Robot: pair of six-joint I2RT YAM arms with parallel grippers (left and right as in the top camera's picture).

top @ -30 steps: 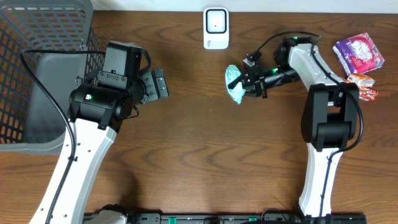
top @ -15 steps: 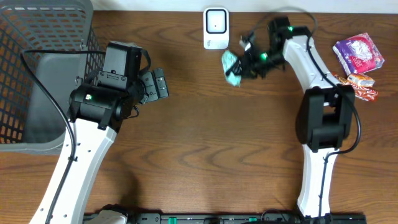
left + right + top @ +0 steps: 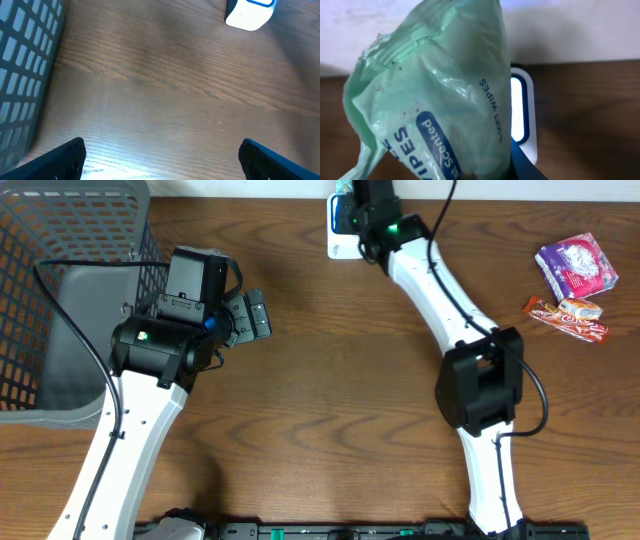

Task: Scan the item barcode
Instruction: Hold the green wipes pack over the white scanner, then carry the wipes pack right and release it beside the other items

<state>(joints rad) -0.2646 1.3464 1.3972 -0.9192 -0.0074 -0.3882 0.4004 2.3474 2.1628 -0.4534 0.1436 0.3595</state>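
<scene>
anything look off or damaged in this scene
Only the green wipes pack, held in front of the scanner: its wrapper is crumpled and carries small dark specks. Nothing looks spilled or knocked over.

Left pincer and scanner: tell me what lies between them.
Only bare table between left pincer and scanner, per the left wrist view.

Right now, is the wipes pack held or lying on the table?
Held. Right wrist view: the green wipes pack fills the frame, raised in front of the scanner; a gripper finger shows at the pack's lower right edge.
</scene>
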